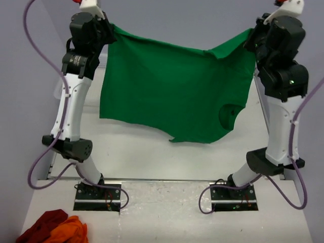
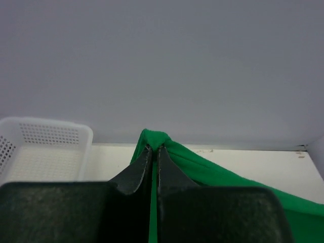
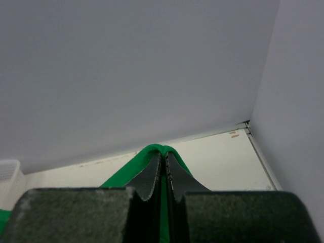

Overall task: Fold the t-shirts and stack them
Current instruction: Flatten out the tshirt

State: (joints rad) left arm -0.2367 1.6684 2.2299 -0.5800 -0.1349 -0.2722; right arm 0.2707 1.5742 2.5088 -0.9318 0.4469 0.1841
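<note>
1. The t-shirt [image 1: 172, 96] was solid green, with no print showing.
2. The left gripper [image 2: 154, 148] and right gripper [image 3: 164, 154] were black.
3. The left arm [image 1: 71, 106] and right arm [image 1: 281, 126] were white with black joints.
4. The cables [image 1: 43, 55] were pale lilac.
5. The basket [image 2: 45, 147] was white, its walls patterned with rows of small holes.
6. The table [image 1: 167, 217] was white.
7. At the table's near left corner, the red cloth [image 1: 43, 225] was dark and plain, and the orange cloth [image 1: 73, 230] was plain.
8. The wall [image 2: 162, 61] was plain grey-lavender.
</note>
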